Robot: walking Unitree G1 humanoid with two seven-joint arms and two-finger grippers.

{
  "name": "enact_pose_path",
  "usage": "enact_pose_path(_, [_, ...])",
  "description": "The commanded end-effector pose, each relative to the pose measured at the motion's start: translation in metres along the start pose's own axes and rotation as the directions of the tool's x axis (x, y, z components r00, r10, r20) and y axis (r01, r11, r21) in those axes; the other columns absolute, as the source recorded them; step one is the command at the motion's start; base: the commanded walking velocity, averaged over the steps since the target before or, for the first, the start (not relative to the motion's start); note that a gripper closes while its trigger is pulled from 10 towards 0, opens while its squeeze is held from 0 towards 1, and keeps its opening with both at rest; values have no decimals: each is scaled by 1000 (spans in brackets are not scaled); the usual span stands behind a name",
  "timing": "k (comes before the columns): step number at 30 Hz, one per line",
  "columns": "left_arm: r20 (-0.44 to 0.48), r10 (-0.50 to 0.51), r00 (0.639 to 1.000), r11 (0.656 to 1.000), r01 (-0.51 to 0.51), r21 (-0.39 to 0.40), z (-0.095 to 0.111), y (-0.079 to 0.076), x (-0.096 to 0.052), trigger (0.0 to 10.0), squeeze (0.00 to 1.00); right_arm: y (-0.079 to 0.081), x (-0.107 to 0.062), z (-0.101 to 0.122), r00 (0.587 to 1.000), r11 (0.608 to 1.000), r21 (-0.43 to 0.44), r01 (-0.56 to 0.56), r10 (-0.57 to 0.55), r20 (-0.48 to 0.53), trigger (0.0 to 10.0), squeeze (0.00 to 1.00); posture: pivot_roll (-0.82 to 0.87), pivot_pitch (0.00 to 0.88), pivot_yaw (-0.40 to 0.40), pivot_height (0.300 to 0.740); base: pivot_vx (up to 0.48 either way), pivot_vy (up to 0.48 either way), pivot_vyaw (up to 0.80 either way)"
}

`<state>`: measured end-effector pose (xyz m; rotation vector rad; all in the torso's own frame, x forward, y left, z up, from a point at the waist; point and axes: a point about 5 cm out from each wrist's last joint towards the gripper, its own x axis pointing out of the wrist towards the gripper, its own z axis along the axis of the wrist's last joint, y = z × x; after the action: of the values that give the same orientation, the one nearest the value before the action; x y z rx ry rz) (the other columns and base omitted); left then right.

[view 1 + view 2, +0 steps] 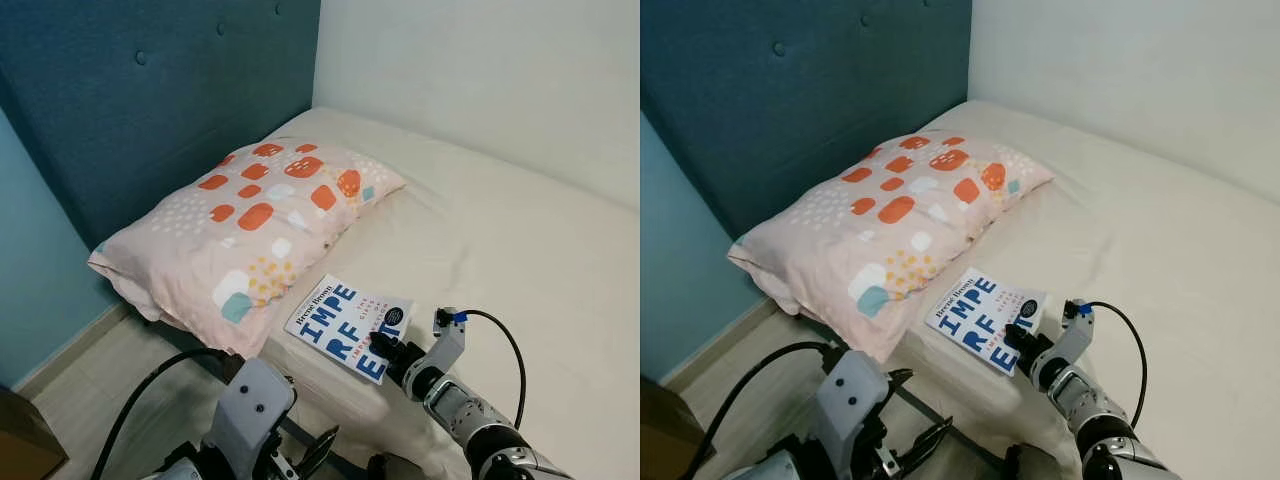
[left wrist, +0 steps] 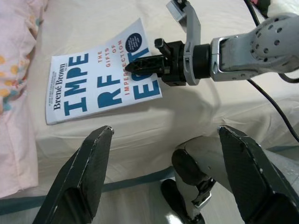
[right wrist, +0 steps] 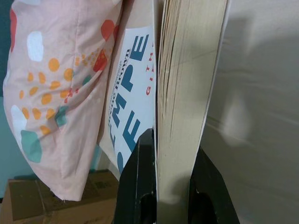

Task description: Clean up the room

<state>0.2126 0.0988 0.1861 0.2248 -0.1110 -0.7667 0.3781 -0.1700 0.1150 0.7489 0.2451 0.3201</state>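
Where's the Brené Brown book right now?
The book lies on the bed near its front edge, just right of the patterned pillow, with the right gripper clamped on its near corner.

One pillow (image 1: 255, 225), one book (image 1: 347, 325) and one bed (image 1: 520, 250).

Teal headboard (image 1: 150, 90), white wall (image 1: 480, 60)

A white paperback book with blue lettering (image 1: 347, 325) is lying on the cream-sheeted bed (image 1: 520, 250) at lower centre of the frame, just right of the pink patterned pillow (image 1: 250, 230), which is sitting against the blue padded headboard (image 1: 150, 100) at upper left.
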Motion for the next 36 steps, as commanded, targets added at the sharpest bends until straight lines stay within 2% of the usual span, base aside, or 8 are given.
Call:
enact_pose_path(1, [-27,-34,999,999,34,3,-7,-6,-2,10000,0,-15,-9,-17,994,998,0,65,-65,-83,10000,0,99,454,-64,597,0,0,0])
enact_pose_path(5, [-27,-34,999,999,35,4,-8,-6,-2,10000,0,-16,-9,-16,994,998,0,67,-67,-83,10000,0,100,454,-64,597,0,0,0])
enact_pose_path(11, [-28,-31,999,999,31,9,-10,-7,-3,10000,0,-17,-10,-17,993,997,-7,75,-75,-96,10000,216,99,453,-64,597,0,0,0])
enact_pose_path(12, [-28,-33,999,999,33,8,-10,-8,-2,10000,0,-18,-11,-16,991,996,-15,86,-87,-97,10000,1000,97,453,-66,597,0,0,0])
enact_pose_path(17, [-29,-35,999,999,35,3,-11,-9,-2,10000,0,-19,-11,-15,990,995,-23,100,-101,-94,10000,961,92,451,-66,597,0,0,0])
enact_pose_path(18, [-30,-38,999,999,38,1,-11,-9,-1,10000,0,-20,-11,-14,990,995,-22,102,-103,-92,10000,86,88,449,-66,597,0,0,0])
enact_pose_path(19, [-30,-40,999,999,40,0,-12,-10,-1,10000,0,-20,-11,-13,991,995,-19,101,-103,-91,10000,0,88,449,-66,597,0,0,0])
enact_pose_path(36, [-2,-51,999,999,51,-6,-12,-10,8,10000,0,-34,-24,17,991,991,-6,133,-133,-8,10000,0,62,419,-53,597,0,0,0])
